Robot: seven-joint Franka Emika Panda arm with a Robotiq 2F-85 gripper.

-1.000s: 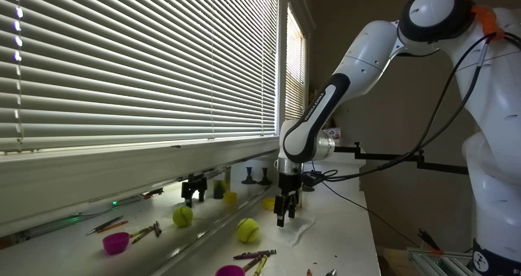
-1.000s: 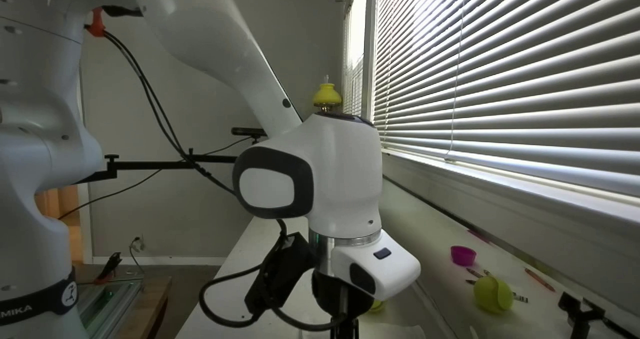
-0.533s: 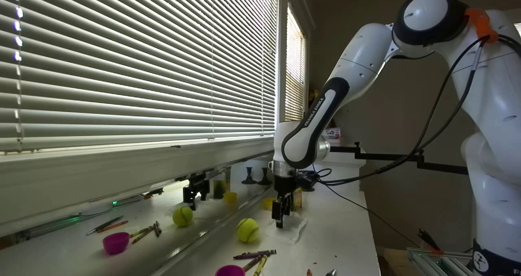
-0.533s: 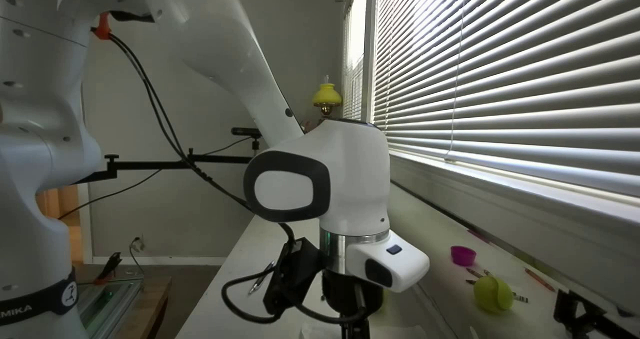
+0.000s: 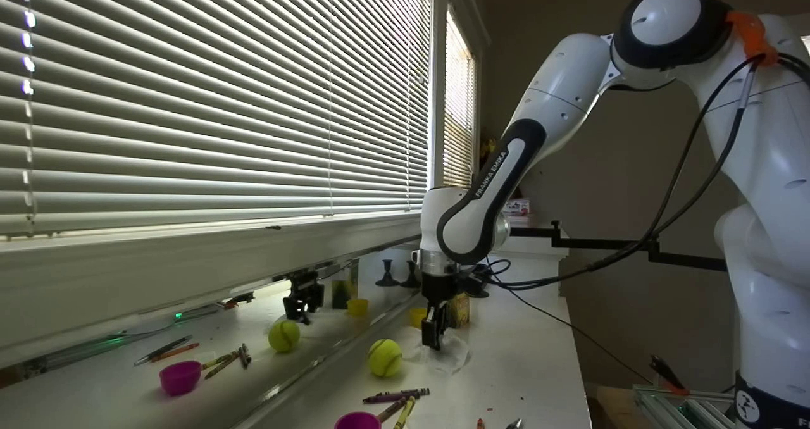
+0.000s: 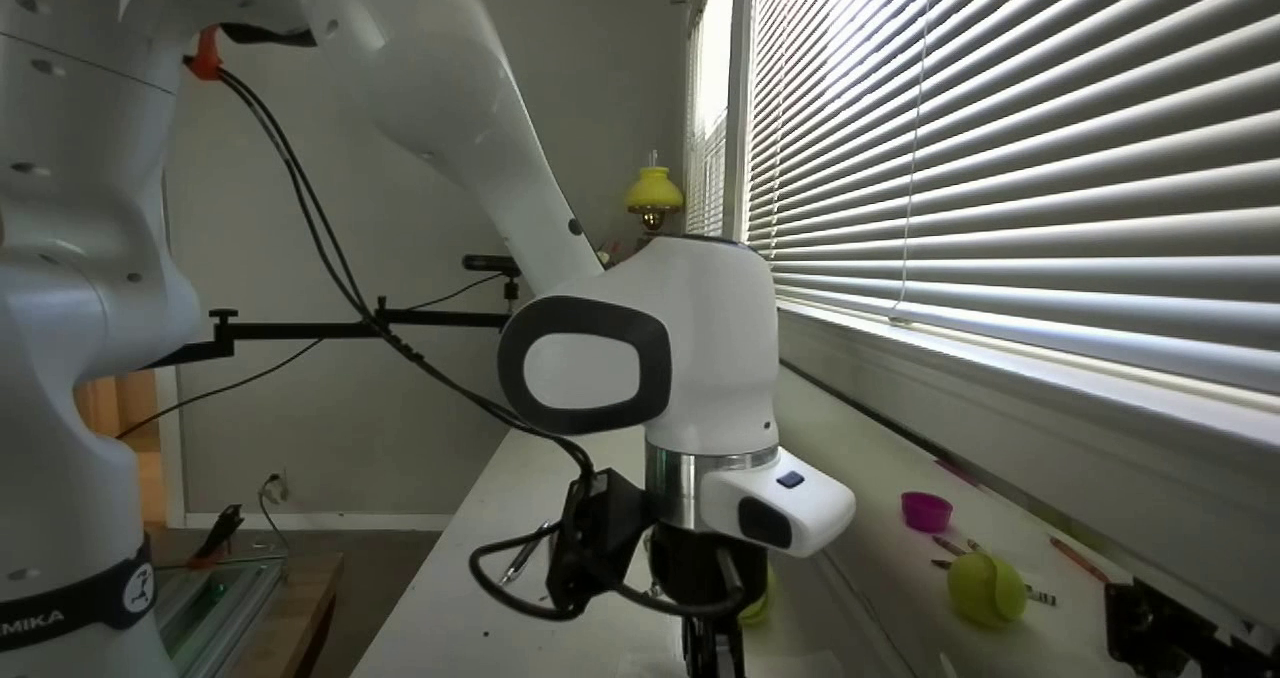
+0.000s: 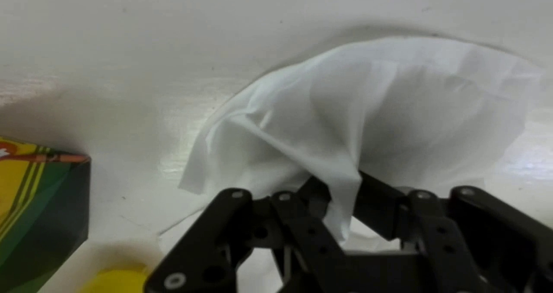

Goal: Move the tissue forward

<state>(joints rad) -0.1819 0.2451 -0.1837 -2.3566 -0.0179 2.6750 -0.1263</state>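
Note:
The tissue (image 7: 414, 111), thin, white and crumpled, rises in folds between the black fingers of my gripper (image 7: 335, 193) in the wrist view. Its pinched fold sits between the fingertips, which have come close together on it; the rest spreads out over the white surface. In an exterior view the gripper (image 5: 435, 343) points straight down at the surface, and the tissue (image 5: 454, 356) lies bunched around its tips. The arm hides most of this spot in an exterior view, where only the upper part of the gripper fingers (image 6: 712, 648) shows at the bottom edge.
A tennis ball (image 5: 385, 357) lies near the gripper on the mirror side. Behind stand a yellow cup (image 5: 417, 316) and a crayon box (image 5: 460, 310). Crayons (image 5: 395, 395) and a magenta cup (image 5: 358, 421) are nearer the camera. A long mirror (image 5: 253, 378) runs beneath the window.
My gripper has shifted slightly towards the mirror side and its fingers have closed together. The tissue, flatter before, is now drawn up and bunched between them.

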